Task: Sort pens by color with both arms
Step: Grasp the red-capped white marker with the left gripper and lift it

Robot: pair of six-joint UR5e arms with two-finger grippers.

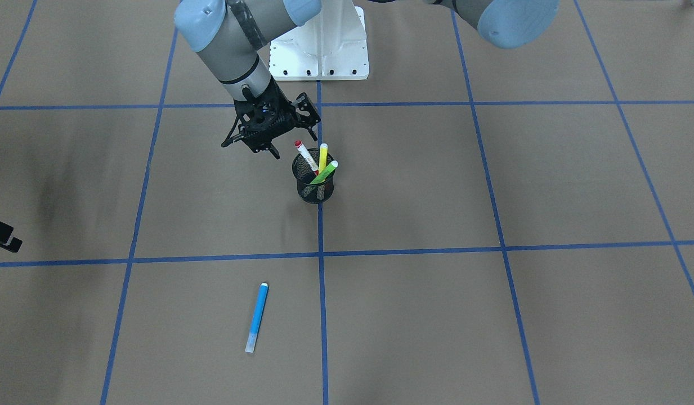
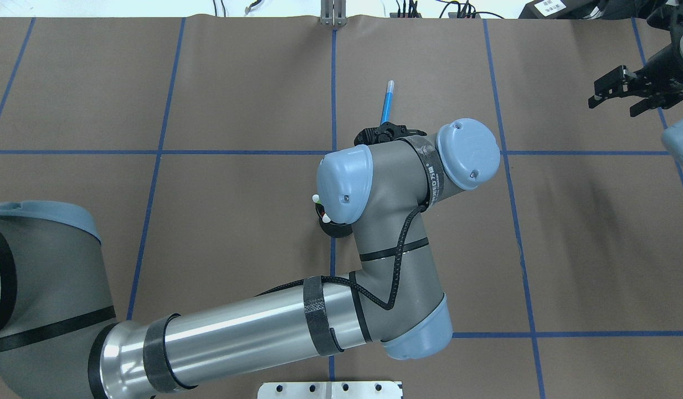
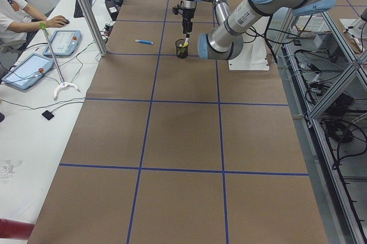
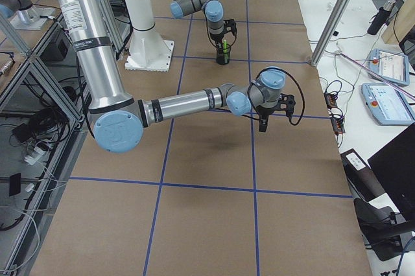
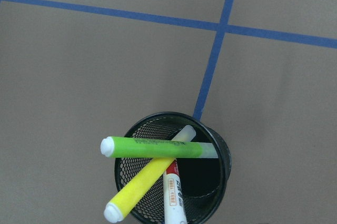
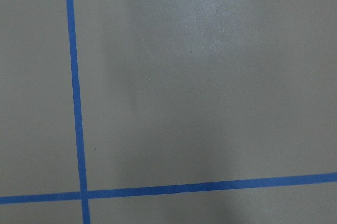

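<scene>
A black mesh cup stands on the middle blue line and holds the red-capped white pen, the yellow pen and the green pen. The left wrist view looks down on the cup's rim, the green pen, the yellow pen and the white pen. The blue pen lies flat on the table, far from the cup. My left gripper hangs open and empty just beside the cup, on the robot's side. My right gripper is open and empty over bare table far to the right.
The white pedestal base stands behind the cup. Brown table paper with blue tape grid lines fills the right wrist view. My left arm's elbow and forearm cross over the table's middle. An operator and tablets are beside the table.
</scene>
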